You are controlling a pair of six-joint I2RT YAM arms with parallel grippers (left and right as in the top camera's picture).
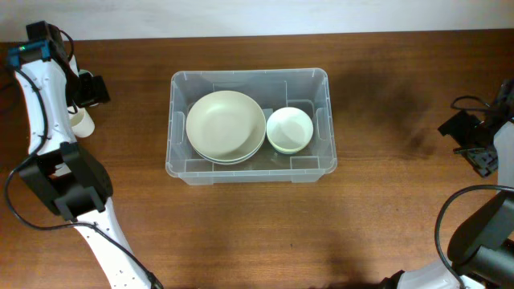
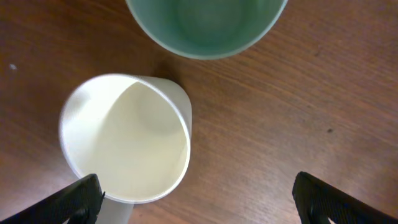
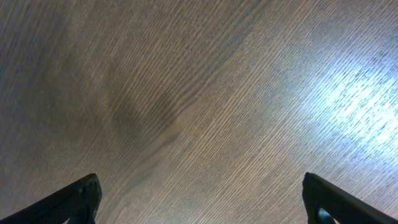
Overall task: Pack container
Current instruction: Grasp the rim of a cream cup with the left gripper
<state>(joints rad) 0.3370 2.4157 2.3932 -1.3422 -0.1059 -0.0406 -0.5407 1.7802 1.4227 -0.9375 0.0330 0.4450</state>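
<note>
Packing seems midway: the large clear plastic container sits on the brown wooden desk, holding a wide cream bowl and a small pale-green bowl. The left gripper, spread, hovers over a white cup; next it must descend and pinch the rim. The right gripper waits spread.

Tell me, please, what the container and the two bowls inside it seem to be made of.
The container looks like clear glossy plastic: the table shows through its walls. The large bowl and the small bowl look smooth, matte and pale, perhaps melamine or glazed ceramic; the look leaves it open.
</note>
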